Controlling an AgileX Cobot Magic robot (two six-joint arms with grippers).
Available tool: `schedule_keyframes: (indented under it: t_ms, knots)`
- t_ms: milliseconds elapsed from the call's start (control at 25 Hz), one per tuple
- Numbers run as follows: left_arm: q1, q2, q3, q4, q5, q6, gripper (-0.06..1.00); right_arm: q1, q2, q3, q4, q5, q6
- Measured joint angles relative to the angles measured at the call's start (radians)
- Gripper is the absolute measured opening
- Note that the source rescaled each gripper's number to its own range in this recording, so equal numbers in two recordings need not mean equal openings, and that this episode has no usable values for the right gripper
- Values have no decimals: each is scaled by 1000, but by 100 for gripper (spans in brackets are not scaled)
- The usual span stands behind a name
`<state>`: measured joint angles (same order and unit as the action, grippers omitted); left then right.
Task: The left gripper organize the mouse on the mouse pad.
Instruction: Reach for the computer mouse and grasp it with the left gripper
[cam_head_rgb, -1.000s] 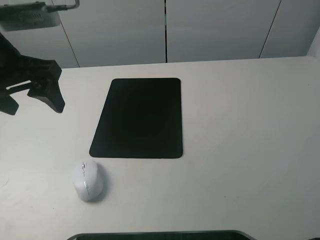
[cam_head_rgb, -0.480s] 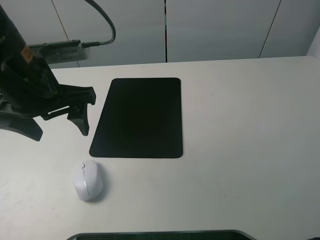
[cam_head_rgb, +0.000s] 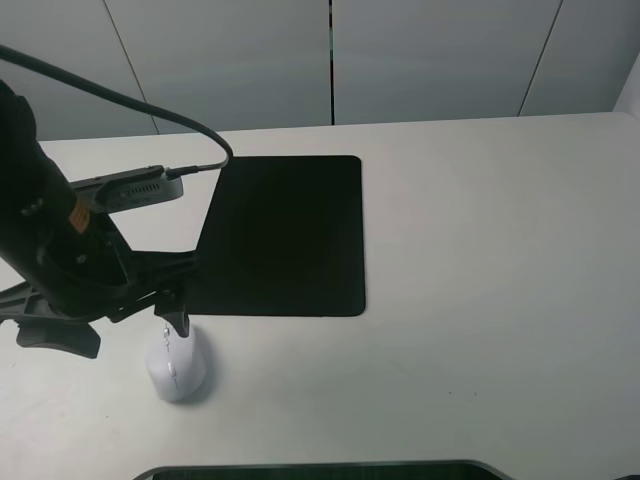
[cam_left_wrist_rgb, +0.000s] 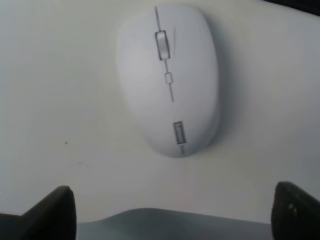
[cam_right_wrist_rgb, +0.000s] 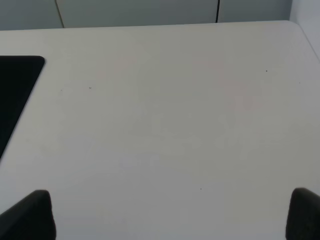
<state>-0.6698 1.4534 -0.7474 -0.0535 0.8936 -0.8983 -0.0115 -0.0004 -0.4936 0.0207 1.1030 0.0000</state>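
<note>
We hold the left gripper (cam_left_wrist_rgb: 173, 214) open above the mouse (cam_head_rgb: 176, 362); it lies beside the mouse pad (cam_head_rgb: 285, 235), not yet grasped.

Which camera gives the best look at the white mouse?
The left wrist view: the mouse looms large, scroll wheel and seam clear. The high view shows it small, by a corner of the mouse pad. The right wrist view misses it.
</note>
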Motion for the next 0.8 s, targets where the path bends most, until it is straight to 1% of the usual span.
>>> schedule_keyframes:
  t_ms: [80,320,520,800]
  knots:
    - [0,17,2,-5,-24,-12,100,0,0,0,0,0,0]
    - [0,109,4,-50,-30,-13,100,0,0,0,0,0,0]
    - [0,143,4,-50,-53,-11,100,0,0,0,0,0,0]
    - [0,187,4,-24,-72,-11,100,0,0,0,0,0,0]
